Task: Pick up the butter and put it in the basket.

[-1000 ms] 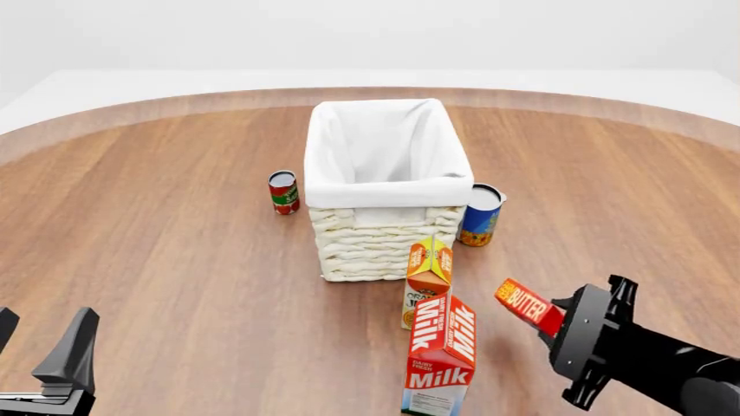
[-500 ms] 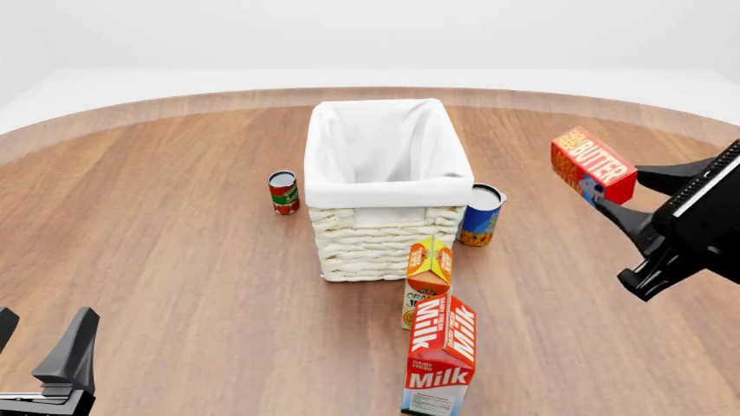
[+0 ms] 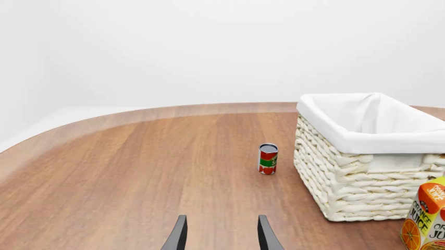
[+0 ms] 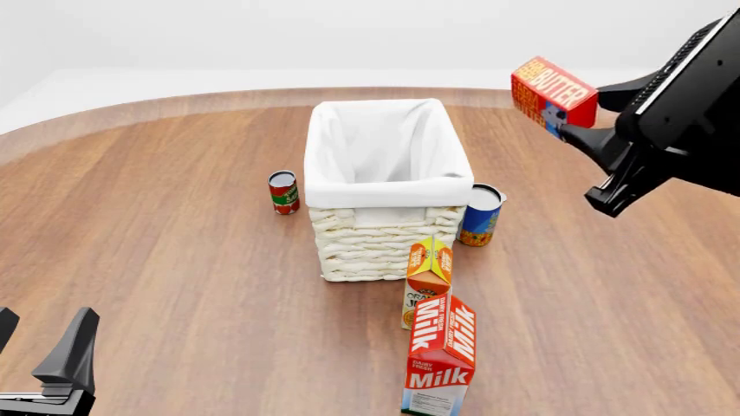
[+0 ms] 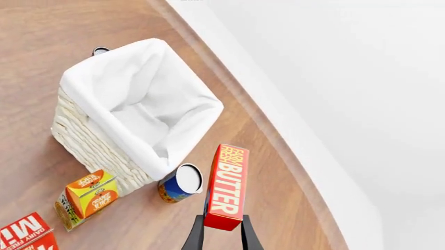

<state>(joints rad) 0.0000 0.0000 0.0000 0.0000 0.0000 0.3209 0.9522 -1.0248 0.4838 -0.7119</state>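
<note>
While our right gripper (image 4: pixel 578 121) clamps the butter (image 4: pixel 554 90) aloft at 2 o'clock of the basket (image 4: pixel 382 227), left gripper (image 3: pixel 219 237) parted and empty, we should centre over the lining before letting go.

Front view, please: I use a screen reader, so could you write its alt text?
The right gripper holds the butter aloft, to the right of the basket. Two cans flank the basket, juice and milk cartons stand in front, and the left gripper rests open, low at left.
</note>
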